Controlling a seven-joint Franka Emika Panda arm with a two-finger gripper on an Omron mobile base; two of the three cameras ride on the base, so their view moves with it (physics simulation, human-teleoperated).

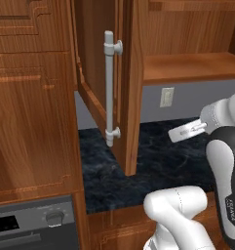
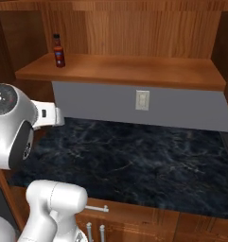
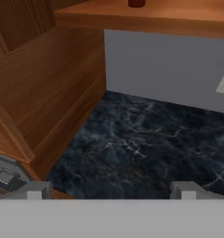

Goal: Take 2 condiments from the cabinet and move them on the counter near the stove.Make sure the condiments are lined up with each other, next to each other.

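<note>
Hand view: fingers (image 3: 111, 189) apart, empty; red sauce bottle (image 2: 59, 51) sits above them on cabinet shelf (image 2: 134, 71) — I reach up next.

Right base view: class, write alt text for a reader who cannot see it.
A dark red sauce bottle stands at the left end of the open cabinet's wooden shelf. Below lies the dark marbled counter, with a wall outlet above it and the white robot arm at left.
</note>
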